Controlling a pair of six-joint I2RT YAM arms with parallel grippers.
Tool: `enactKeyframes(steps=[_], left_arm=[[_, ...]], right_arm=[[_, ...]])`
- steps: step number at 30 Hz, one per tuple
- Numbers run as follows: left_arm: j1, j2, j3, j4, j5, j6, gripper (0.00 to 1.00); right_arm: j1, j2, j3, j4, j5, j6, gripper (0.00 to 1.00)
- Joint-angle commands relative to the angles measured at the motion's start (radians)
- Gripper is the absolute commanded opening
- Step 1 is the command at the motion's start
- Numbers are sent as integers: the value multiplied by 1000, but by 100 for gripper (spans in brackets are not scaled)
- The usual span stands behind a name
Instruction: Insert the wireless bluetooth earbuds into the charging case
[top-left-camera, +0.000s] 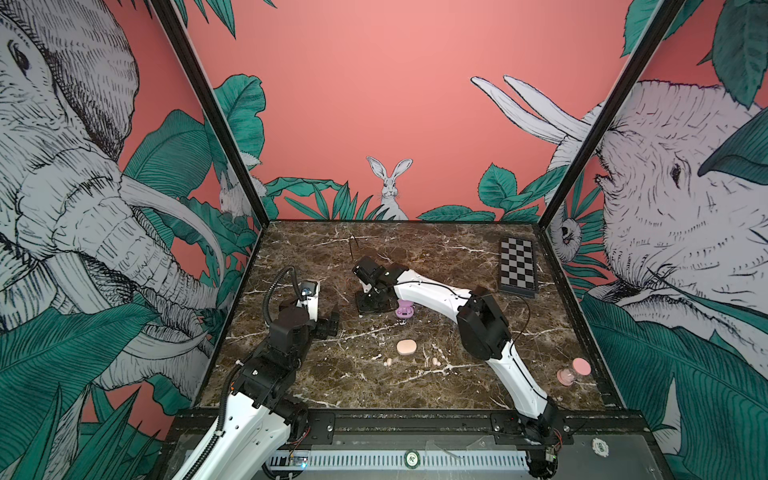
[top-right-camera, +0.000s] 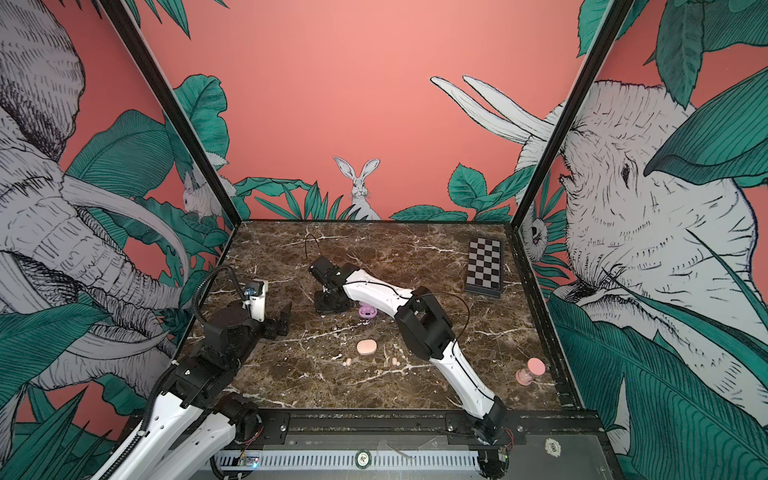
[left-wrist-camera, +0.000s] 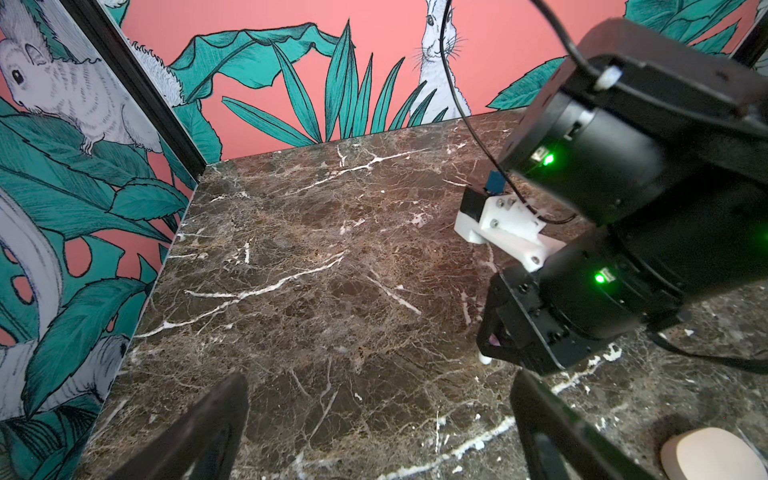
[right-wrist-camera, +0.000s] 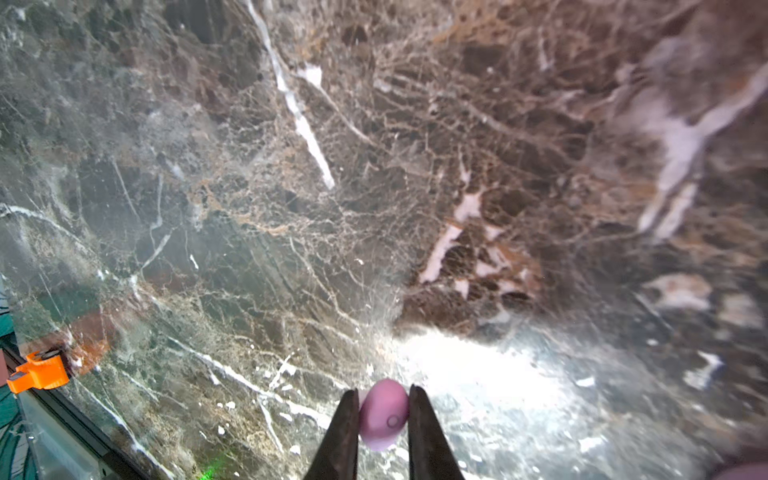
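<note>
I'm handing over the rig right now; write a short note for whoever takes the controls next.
Right gripper: shut on a pale lilac bean-shaped earbud, low over the brown marble table.
Left gripper: open, empty, left of the work area.
Open lilac charging case: just right of the right gripper; whether it holds the other lilac bud cannot be told.
Closed peach pebble-shaped case: nearer the front, with two pale peach earbuds on the table, one front-left, one front-right.
Done: lilac bud picked.
Left: seat it, then open the peach case and load both peach buds.
</note>
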Motion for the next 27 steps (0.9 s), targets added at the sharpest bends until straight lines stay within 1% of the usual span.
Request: enactKeyframes(steps=[1,6,19,22,24,27], left_arm=[[-4,1,-13,19,5,0,99],[-4,4,-13,20,8,0,99],[-5,16,-10,16,22,-1,99],[-5,25,-10,15,38,-5,99],[-5,33,-14,15,49,-29,99],[-5,54,-13,14,90,-39,99]], right_arm=[[-1,-63,-31,-14,59,-33,19],[0,-103,-84,-9,108,-56,19],[1,-231,-246,49,130,-74,18],[2,-276,-288,59,153,-79,17],[2,-306,-314,61,170,-82,17],[1,-348,-351,62,197,-92,17]])
